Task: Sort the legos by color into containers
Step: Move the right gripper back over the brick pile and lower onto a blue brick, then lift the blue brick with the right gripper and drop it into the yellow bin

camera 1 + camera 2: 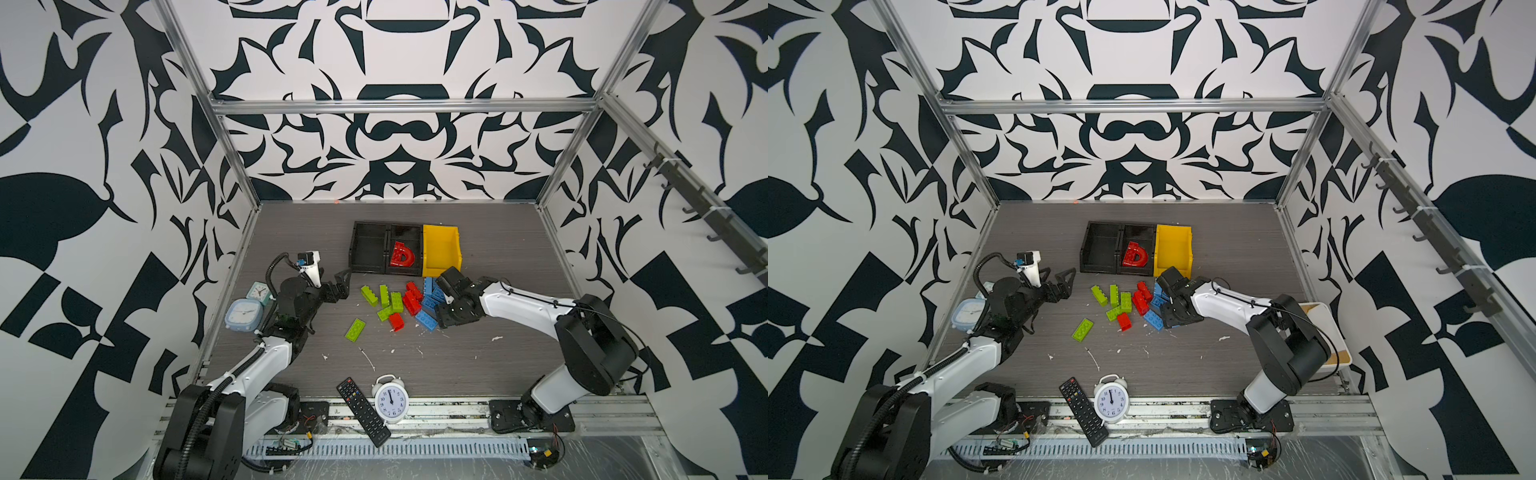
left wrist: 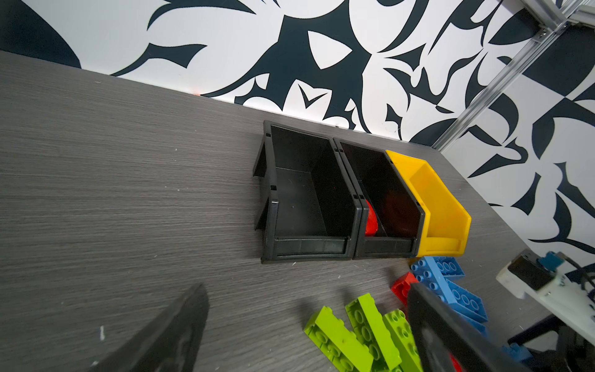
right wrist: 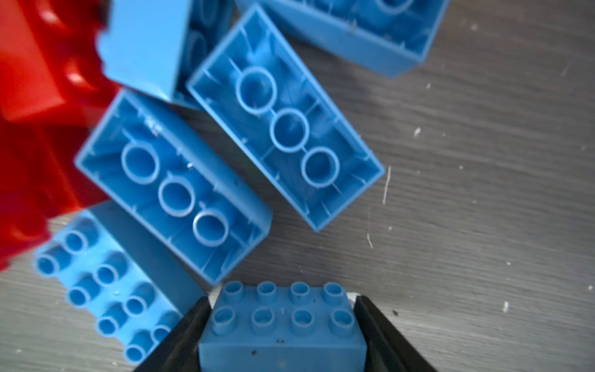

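Loose legos lie mid-table: lime green bricks (image 1: 368, 295), red bricks (image 1: 411, 300) and blue bricks (image 1: 428, 320). Behind them three containers stand in a row: a bare black bin (image 1: 368, 249), a black bin (image 1: 405, 229) holding the red arch piece (image 1: 402, 254), and a yellow bin (image 1: 440, 249). My right gripper (image 3: 283, 309) is down in the blue pile, its jaws against both short ends of a stud-up blue brick (image 3: 283, 335). My left gripper (image 1: 338, 286) hovers open left of the green bricks (image 2: 341, 338), holding nothing.
Two pale blue clocks (image 1: 245, 313) sit by the left wall. A black remote (image 1: 362, 411) and a white alarm clock (image 1: 391, 400) lie at the front edge. A white tub (image 1: 1325, 332) stands behind the right arm. White scraps dot the table.
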